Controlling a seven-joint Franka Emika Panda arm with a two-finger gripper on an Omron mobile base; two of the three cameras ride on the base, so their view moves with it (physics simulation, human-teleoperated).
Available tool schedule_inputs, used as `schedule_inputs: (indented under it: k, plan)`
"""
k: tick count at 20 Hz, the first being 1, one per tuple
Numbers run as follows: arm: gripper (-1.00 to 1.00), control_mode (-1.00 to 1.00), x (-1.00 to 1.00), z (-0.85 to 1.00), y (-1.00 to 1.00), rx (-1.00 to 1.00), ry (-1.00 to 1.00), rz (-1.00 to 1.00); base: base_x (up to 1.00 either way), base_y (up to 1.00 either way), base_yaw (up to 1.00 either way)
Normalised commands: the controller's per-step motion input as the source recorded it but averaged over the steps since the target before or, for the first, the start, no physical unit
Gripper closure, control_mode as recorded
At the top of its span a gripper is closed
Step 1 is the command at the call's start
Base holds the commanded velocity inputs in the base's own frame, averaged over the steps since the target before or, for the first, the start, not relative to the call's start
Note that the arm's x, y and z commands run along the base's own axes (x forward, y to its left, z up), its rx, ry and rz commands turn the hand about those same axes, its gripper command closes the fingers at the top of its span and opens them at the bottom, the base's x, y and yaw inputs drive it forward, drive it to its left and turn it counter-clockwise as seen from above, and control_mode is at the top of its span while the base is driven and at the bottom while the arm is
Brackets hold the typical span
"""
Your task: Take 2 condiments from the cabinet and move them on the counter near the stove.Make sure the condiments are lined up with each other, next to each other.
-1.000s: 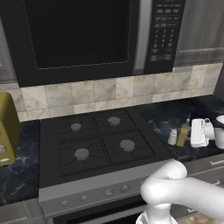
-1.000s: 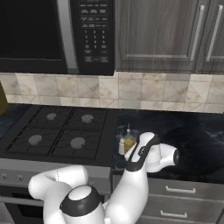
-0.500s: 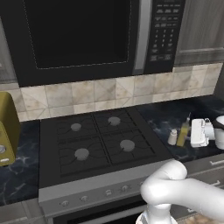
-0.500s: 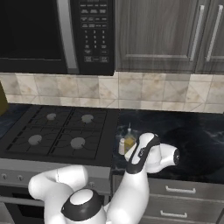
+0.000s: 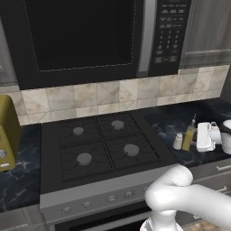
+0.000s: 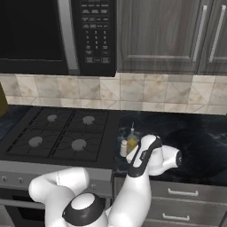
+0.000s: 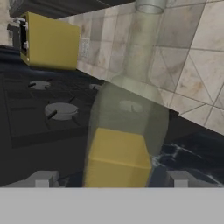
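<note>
Beside the stove (image 5: 103, 144), on the counter (image 5: 169, 122), the shaker (image 5: 178, 141) is seen next to the oil bottle (image 5: 189, 135). The pincer (image 7: 113, 181) is held apart around the bottle; it should be withdrawn straight, so that nothing is tipped.

We identify the setting as a rendered home kitchen. A black four-burner gas stove (image 5: 103, 146) with a grey knob panel sits in a black veined stone counter (image 6: 195, 142). A black microwave (image 5: 99, 36) is mounted above it. A beige tiled backsplash (image 6: 155, 93) runs along the wall, with dark wood-grain cabinets (image 6: 177, 35) above and grey drawer fronts (image 6: 186, 195) below. A yellow toaster (image 5: 8, 131) stands on the counter left of the stove.
</note>
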Motion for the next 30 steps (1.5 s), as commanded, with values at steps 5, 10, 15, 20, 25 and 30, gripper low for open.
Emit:
schedule_inputs:
  k: [5, 10, 15, 20, 25, 30]
  plan:
    - [-1.0, -1.0, 0.0, 0.0, 0.0, 0.0, 0.0, 0.0, 0.0, 0.0, 0.0]
    - [-1.0, -1.0, -0.01, 0.07, -0.05, 0.0, -0.02, 0.0, 0.0, 0.0, 0.0]
    - [-1.0, -1.0, -0.06, 0.18, -0.15, 0.0, -0.04, 0.0, 0.0, 0.0, 0.0]
    - [-1.0, -1.0, -0.21, 0.18, -0.13, 0.0, -0.01, 0.0, 0.0, 0.0, 0.0]
    - [-1.0, -1.0, -0.57, 0.23, -0.06, 0.0, 0.0, 0.0, 0.0, 0.0, 0.0]
    - [-1.0, -1.0, -0.64, 0.31, 0.0, 0.0, 0.0, 0.0, 0.0, 0.0, 0.0]
